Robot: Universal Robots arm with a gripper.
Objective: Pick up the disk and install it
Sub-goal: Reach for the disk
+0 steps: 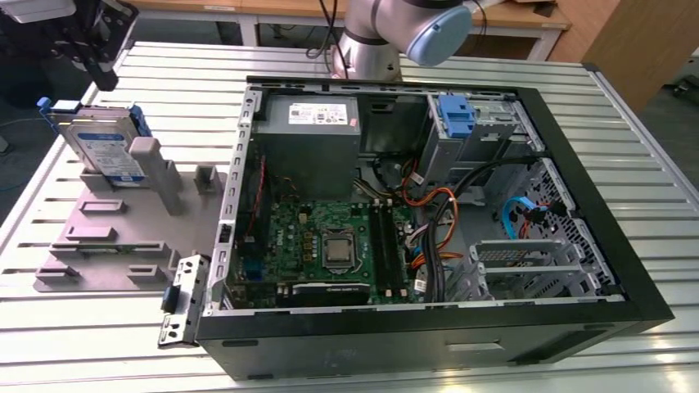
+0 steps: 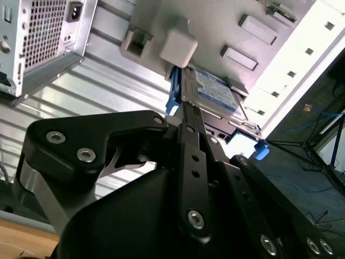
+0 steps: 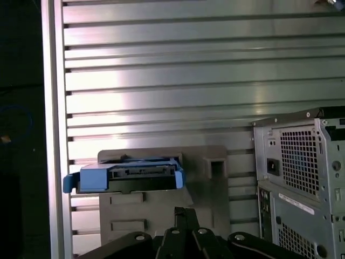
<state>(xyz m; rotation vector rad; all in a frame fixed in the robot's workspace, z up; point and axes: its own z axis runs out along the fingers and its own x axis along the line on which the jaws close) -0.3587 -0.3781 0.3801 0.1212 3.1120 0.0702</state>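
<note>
The disk is a silver drive with a white-and-blue label in a blue carrier frame. It stands on edge in a slot of a grey fixture at the exterior view's left. My black gripper hangs just above the disk's top edge and does not touch it. Its fingers are shut together with nothing between them. In the second wrist view the gripper points at the disk. In the first wrist view the disk lies just beyond the gripper.
An open computer case lies on the slatted metal table, beside the fixture. Inside are a grey power-supply box, a green motherboard, cables and a blue carrier in the drive bay. The table's edge runs close along the fixture's left side in the exterior view.
</note>
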